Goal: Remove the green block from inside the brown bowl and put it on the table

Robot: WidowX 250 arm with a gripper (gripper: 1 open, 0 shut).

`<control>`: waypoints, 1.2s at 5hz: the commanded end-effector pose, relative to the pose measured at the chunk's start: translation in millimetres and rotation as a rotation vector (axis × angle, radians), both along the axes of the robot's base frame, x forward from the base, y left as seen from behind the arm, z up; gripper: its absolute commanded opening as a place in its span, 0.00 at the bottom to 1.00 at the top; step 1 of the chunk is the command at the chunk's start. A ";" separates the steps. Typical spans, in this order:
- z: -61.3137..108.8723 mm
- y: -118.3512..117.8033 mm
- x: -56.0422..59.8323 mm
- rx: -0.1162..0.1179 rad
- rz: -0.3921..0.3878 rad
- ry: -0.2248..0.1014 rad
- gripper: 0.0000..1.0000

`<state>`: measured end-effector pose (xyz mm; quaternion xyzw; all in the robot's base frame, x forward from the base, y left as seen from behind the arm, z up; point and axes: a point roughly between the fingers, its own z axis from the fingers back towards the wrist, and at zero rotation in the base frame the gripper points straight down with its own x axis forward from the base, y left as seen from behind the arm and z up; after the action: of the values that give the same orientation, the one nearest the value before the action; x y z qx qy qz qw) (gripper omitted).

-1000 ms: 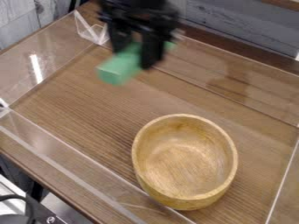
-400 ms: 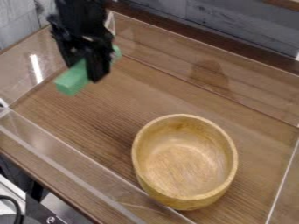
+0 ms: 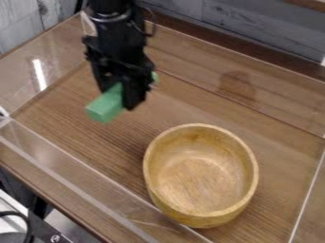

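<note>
My black gripper (image 3: pixel 125 95) points straight down over the left part of the table (image 3: pixel 216 100), shut on the green block (image 3: pixel 106 104). The block is a small bright green bar that sticks out to the lower left of the fingers, just above the wood surface. Whether it touches the tabletop I cannot tell. The brown bowl (image 3: pixel 200 214), round and light wooden with a thick rim, stands at the lower right of the table with nothing in it, well apart from the gripper.
Clear acrylic walls (image 3: pixel 76 161) run along the table's edges, with one low wall close in front of the bowl. A grey planked wall stands behind the table.
The gripper, still shut on the green block, has swung left and then back toward the middle, and it has dropped closer to the tabletop. The bowl has not moved.
</note>
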<state>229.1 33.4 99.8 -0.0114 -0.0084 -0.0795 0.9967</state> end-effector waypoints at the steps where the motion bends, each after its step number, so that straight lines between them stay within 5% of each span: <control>1: -1.9 -3.4 3.4 0.021 0.008 -0.029 0.00; 6: -2.6 8.7 4.7 0.059 0.073 -0.024 0.00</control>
<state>226.8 38.3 87.3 0.0131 0.0033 -0.0518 0.9986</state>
